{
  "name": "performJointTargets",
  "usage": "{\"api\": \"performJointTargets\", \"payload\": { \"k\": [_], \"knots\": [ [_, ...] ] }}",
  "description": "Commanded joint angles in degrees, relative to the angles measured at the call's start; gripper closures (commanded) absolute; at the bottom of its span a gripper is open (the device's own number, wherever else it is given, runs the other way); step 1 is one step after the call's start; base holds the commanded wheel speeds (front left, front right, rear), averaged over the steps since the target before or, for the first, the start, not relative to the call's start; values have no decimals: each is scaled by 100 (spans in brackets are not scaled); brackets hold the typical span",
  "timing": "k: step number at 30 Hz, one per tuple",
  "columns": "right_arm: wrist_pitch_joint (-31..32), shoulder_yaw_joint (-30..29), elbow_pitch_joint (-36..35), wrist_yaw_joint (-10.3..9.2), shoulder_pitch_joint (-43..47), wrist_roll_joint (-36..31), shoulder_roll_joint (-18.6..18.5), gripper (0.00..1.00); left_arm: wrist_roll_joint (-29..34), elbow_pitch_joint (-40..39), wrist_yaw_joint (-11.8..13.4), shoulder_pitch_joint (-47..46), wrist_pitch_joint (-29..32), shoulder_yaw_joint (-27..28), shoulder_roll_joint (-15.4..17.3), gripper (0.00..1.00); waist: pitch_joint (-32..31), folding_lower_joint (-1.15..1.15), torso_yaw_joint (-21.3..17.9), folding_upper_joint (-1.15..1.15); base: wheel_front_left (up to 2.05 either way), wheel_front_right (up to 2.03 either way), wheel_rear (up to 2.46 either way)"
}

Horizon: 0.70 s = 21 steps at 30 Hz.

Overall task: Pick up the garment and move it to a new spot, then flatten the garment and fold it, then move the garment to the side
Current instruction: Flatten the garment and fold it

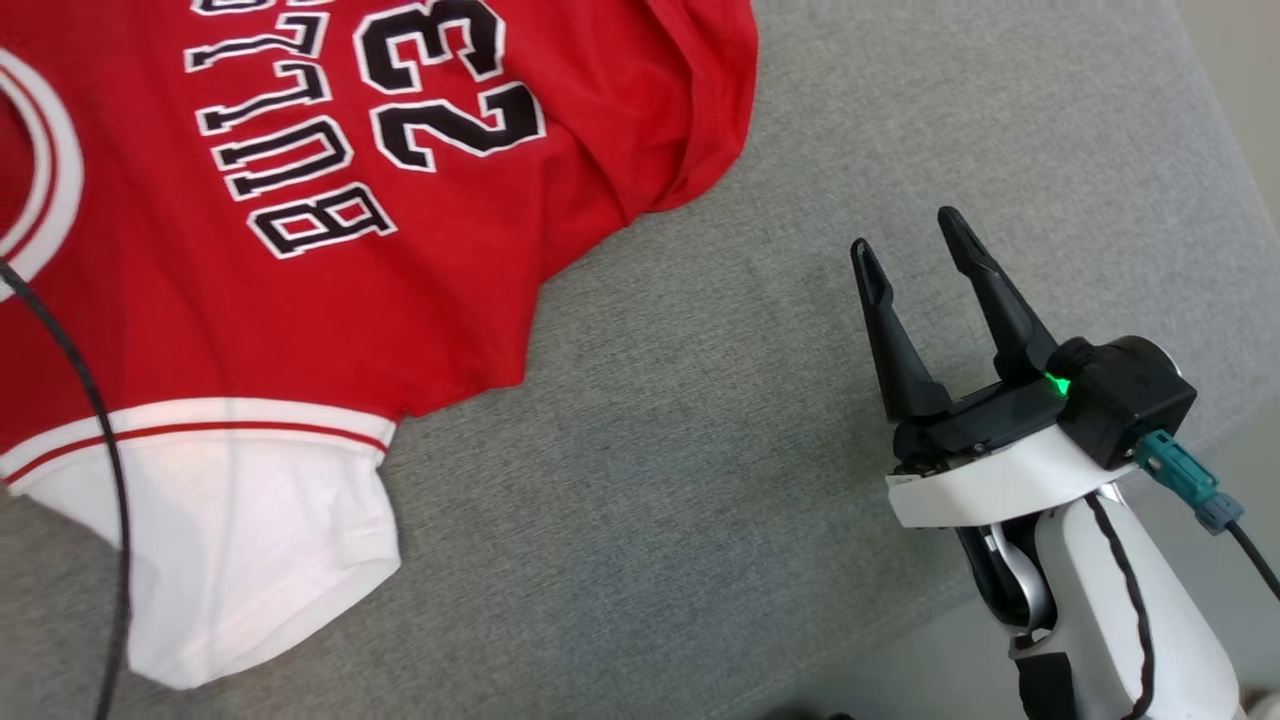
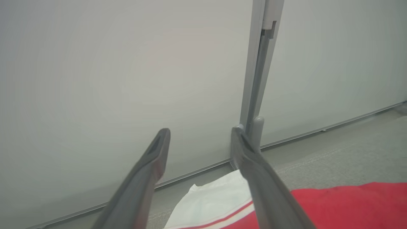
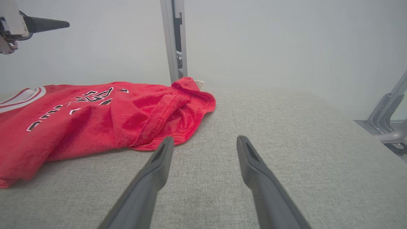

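Observation:
The garment (image 1: 300, 300) is a red jersey with black-and-white lettering, the number 23 and white sleeves, spread over the left of the grey cushioned surface (image 1: 700, 450). Its right hem is bunched and folded over (image 3: 178, 108). My right gripper (image 1: 908, 230) hovers open to the right of the jersey, apart from it, with nothing between its fingers (image 3: 203, 141). In the left wrist view my left gripper (image 2: 200, 133) is open and empty, raised above a white sleeve (image 2: 210, 200) and the red cloth (image 2: 343, 203). The right wrist view catches that left gripper (image 3: 47, 24) high at the top left.
A pale wall (image 2: 95, 79) with a grey upright post (image 3: 174, 38) stands right behind the cushioned surface. A grey metal frame (image 3: 388, 121) sits past the surface's right edge. A black cable (image 1: 95, 420) hangs across the jersey's left side.

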Motion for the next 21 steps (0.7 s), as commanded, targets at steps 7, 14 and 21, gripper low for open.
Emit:
{"api": "performJointTargets", "payload": {
  "k": [7, 14, 21],
  "knots": [
    [-1, -291, 198, -2, 108, -344, -28, 0, -348, -117, -272, 612, -1140, 174, -413, 0, -702, 0, 751, 0, 0, 0, 0],
    [-1, -586, 357, -2, 347, -569, -99, 0, -414, -850, -266, 1779, -1607, 281, -552, 0, -1379, 0, 1437, 0, 0, 0, 0],
    [-1, -753, 453, -2, 602, -638, -288, 0, -381, -2514, 148, 3696, -1623, 783, -677, 0, -1875, 0, 1919, 0, 0, 0, 0]
  ]
}}
